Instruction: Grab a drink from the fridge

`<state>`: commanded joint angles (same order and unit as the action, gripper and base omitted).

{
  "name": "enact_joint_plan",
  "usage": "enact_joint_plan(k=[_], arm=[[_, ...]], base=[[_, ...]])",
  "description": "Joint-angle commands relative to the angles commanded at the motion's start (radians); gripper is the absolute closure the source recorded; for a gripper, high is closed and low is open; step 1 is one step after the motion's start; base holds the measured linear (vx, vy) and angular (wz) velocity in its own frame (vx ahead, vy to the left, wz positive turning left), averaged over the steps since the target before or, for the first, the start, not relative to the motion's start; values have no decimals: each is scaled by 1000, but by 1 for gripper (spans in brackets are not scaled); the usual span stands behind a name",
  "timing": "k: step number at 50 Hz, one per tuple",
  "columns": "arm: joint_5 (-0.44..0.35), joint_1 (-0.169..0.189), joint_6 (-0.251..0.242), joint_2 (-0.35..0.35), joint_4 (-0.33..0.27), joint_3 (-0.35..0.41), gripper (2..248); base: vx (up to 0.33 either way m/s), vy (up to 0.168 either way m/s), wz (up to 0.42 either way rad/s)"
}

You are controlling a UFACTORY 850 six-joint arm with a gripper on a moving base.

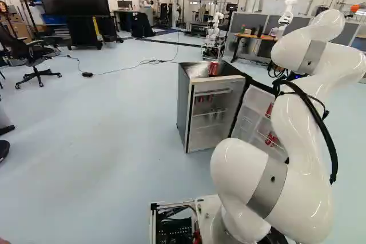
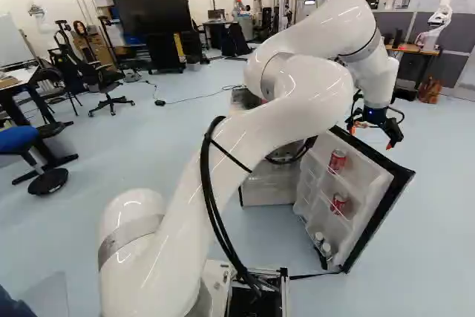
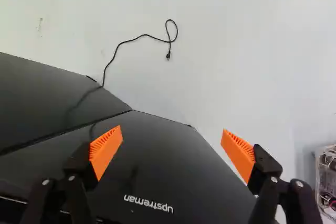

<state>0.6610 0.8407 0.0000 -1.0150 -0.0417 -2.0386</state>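
I'm reading the clock from my base, with twelve straight ahead. My white arm is reaching toward one o'clock, past the fridge, which is standing on the floor at about twelve. Its door is hanging open at about half past twelve. The pincer is hovering by the door's outer side, pointing down — it's open, its orange pads standing wide apart above black panels. Drinks are sitting in several spots: one red can is standing on top of the fridge, two more — an upper can and a lower can — are resting in the door's racks, and some silvery cans are showing on an inside shelf. Beyond the black panels, a thin cable is looping over the floor.
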Motion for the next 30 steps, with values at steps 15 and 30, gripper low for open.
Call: enact_joint_plan(k=[15, 30], arm=[[14, 2, 0, -5, 0, -3, 3], [54, 11, 0, 26, 0, 47, 3]], base=[[0, 0, 0], [0, 0, 0]])
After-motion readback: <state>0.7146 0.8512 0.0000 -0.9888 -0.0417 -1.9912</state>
